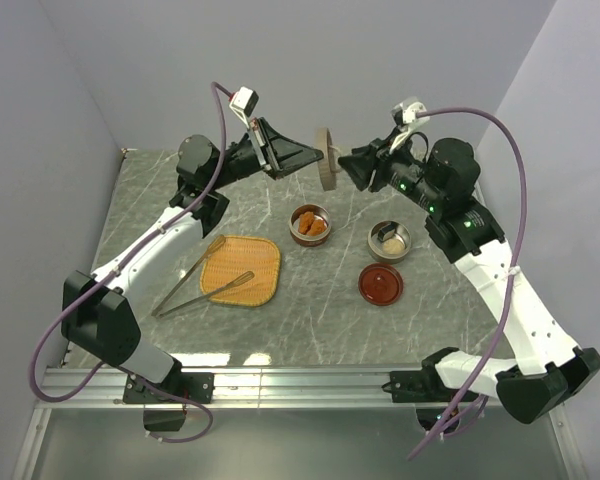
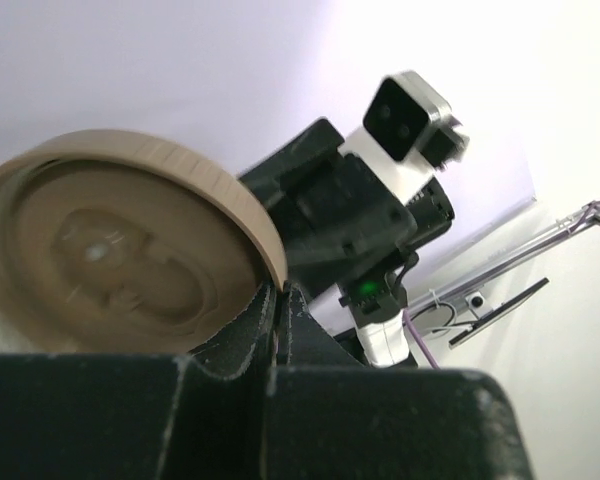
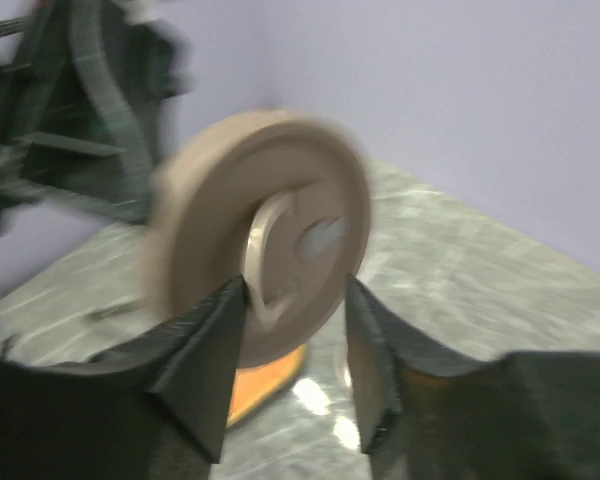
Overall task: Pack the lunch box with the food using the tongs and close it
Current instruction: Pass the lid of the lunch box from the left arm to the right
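Lavender walls close in a grey marbled tabletop [image 1: 280, 330], and both of your arms are raised above its far middle. The left arm [image 1: 170, 235] runs up from its near-left base and reaches right. The right arm [image 1: 490, 270] climbs from the near right and bends left to face it.

Between them a round beige lid [image 1: 327, 160] hangs in the air on edge. Your left fingers [image 1: 316, 157] are pressed together on its rim. Your right fingers [image 1: 346, 161] stand apart, one on each side of the raised tab on its face.

On the tabletop, the woven tray [image 1: 242, 268] lies left of centre, and the tongs [image 1: 190, 274] lie across its near-left corner. The nuggets [image 1: 311, 225] sit in a steel bowl [image 1: 310, 211] just right of the tray. A dark object sits in a second bowl [image 1: 389, 252] further right, with a dark red dish [image 1: 380, 284] just nearer.
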{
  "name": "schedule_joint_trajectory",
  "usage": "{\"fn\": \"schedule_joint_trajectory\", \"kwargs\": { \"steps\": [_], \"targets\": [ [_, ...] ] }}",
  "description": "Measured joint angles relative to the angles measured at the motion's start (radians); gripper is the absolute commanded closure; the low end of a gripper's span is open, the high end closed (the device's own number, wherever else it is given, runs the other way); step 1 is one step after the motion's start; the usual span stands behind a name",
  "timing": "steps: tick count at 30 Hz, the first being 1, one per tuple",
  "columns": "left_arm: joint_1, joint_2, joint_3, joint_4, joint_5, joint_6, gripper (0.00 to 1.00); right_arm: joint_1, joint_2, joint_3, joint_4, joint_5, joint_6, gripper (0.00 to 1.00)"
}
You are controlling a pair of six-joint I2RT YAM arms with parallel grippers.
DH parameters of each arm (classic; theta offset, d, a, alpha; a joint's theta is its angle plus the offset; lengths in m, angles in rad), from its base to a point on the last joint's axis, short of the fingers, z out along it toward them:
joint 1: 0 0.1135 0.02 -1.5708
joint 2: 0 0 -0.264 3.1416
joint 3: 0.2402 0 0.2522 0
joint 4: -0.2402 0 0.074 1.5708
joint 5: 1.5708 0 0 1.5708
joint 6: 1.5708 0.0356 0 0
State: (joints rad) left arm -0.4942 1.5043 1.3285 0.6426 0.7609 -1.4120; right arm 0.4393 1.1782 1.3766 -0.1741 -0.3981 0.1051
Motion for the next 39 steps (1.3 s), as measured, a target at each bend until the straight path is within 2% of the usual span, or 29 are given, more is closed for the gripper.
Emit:
{"fn": "schedule_joint_trajectory", "kwargs": {
  "steps": [6,7,10,12,14,18,21,23,26,29,39],
  "targets": [
    [0.013,0.000,0.000,0.001,0.026,-0.006,1.00,-0.026,-0.001,0.003,-0.015,0.207,-0.044,0.66],
    [0.015,0.000,0.000,0.002,0.029,-0.008,1.00,-0.031,-0.001,0.003,-0.016,0.227,-0.049,0.66],
    [0.026,0.000,0.000,0.010,0.032,-0.015,1.00,-0.054,-0.001,0.003,-0.017,0.241,-0.062,0.57],
    [0.034,0.001,0.000,0.019,0.035,-0.023,1.00,-0.093,-0.001,0.004,-0.018,0.165,-0.058,0.47],
    [0.044,0.002,0.001,0.035,0.038,-0.030,1.00,-0.151,0.005,0.013,-0.026,0.032,-0.041,0.42],
    [0.070,0.024,0.028,0.080,0.049,-0.061,1.00,-0.296,0.061,0.071,0.005,-0.256,0.085,0.37],
    [0.088,0.044,0.053,0.117,0.048,-0.094,1.00,-0.401,0.115,0.070,0.172,-0.423,0.299,0.36],
    [0.099,0.048,0.058,0.139,0.040,-0.119,1.00,-0.433,0.137,0.019,0.337,-0.467,0.470,0.35],
    [0.103,0.050,0.063,0.157,0.028,-0.147,1.00,-0.401,0.158,-0.053,0.530,-0.487,0.663,0.35],
    [0.102,0.051,0.074,0.158,0.025,-0.166,1.00,-0.333,0.197,-0.060,0.652,-0.507,0.766,0.36],
    [0.090,0.064,0.093,0.161,0.019,-0.189,1.00,-0.225,0.288,0.009,0.778,-0.527,0.816,0.38]
  ]
}}
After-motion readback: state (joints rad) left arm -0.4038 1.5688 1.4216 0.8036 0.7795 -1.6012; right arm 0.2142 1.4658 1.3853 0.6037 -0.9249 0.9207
